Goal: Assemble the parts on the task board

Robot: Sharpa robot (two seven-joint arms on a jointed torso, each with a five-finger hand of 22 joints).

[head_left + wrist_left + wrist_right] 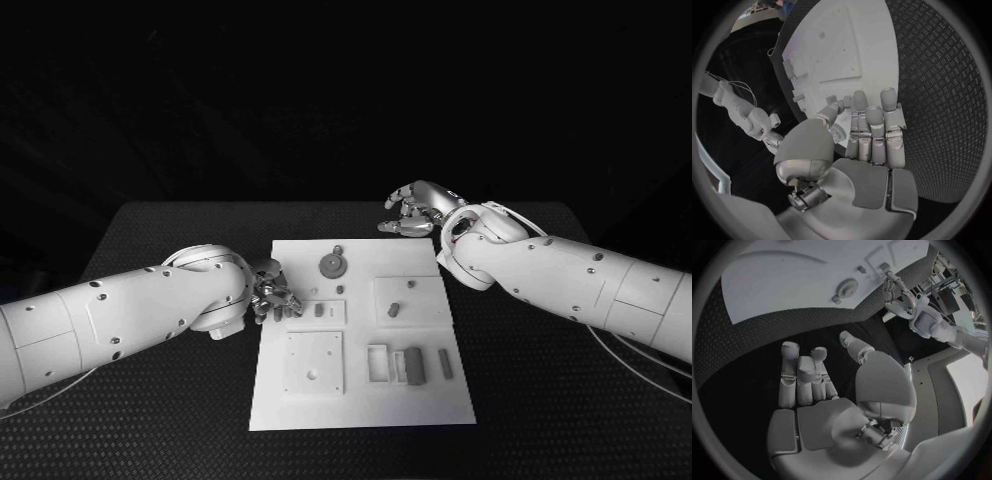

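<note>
Task board: white plate (361, 335) lying flat mid-table, long side running away from the robot; its left edge sits just beside the left hand's fingertips, its far right corner near the right hand but apart from it.
Round part: grey disc with a small tab (333, 263) on the board's far half, well forward of the left fingertips, between the two hands.
Small parts, middle row: a short grey piece (317, 311) in a square recess, closest of all to the left fingertips; a second upright piece (394, 310) on the raised square toward the right.
Near row: a plain square block with a hole (313, 362); beside it a pale open frame (378, 362), then dark bars (415, 365) side by side.
Left hand: (271, 293) at the board's left edge, fingers extended and lying close together, a small part held between thumb and fingertips; wrist view shows the fingers (873, 131) straight and side by side, tips over the board's rim, thumb bent in from one side. Whether the tips touch the board, cannot tell.
Right hand: (415, 212) beyond the board's far right corner, over the table, fingers part open; wrist view shows the fingers (803, 374) extended side by side, holding nothing.
Table: black textured mat (548, 400) under everything.
</note>
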